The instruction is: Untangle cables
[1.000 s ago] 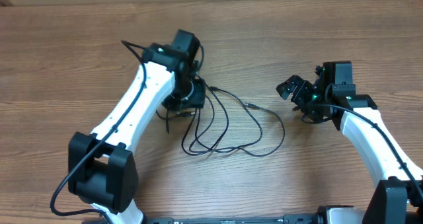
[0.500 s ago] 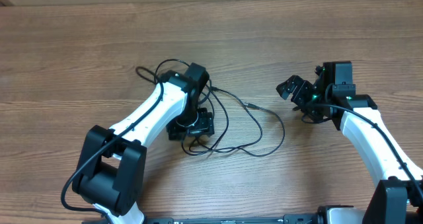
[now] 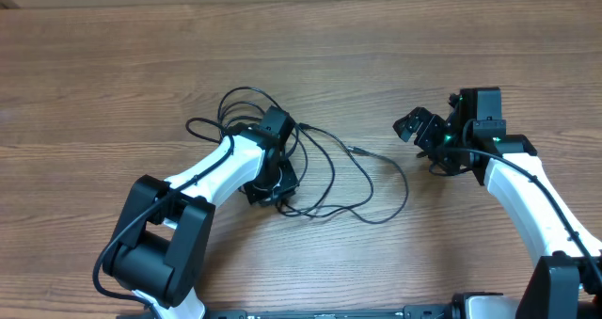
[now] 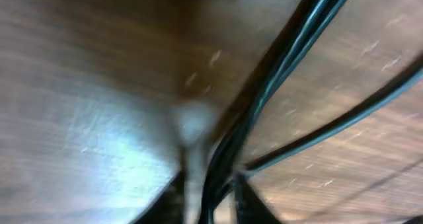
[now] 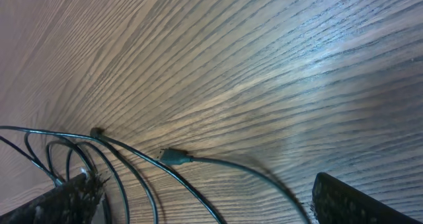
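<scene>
The cables (image 3: 361, 152) are thin black cords lying in loose loops on the wooden table's middle, with one silver-tipped plug pointing left. My left gripper (image 3: 271, 183) points down into the left side of the tangle. In the blurred left wrist view its fingers (image 4: 211, 201) sit close together with a bundle of cables (image 4: 264, 98) running between them. My right gripper (image 3: 414, 126) is open and empty, held to the right of the cables. The right wrist view shows its fingers (image 5: 205, 204) spread wide over a cable plug (image 5: 173, 156) and several strands.
The wooden table (image 3: 113, 55) fills the view. Thicker black wiring of the left arm (image 3: 226, 101) arcs just behind the left wrist. The right arm's white link (image 3: 527, 192) runs along the right side.
My left arm has swung toward me and down onto the tangle, and the left-hand loops have bunched under it. The right arm has not moved.
</scene>
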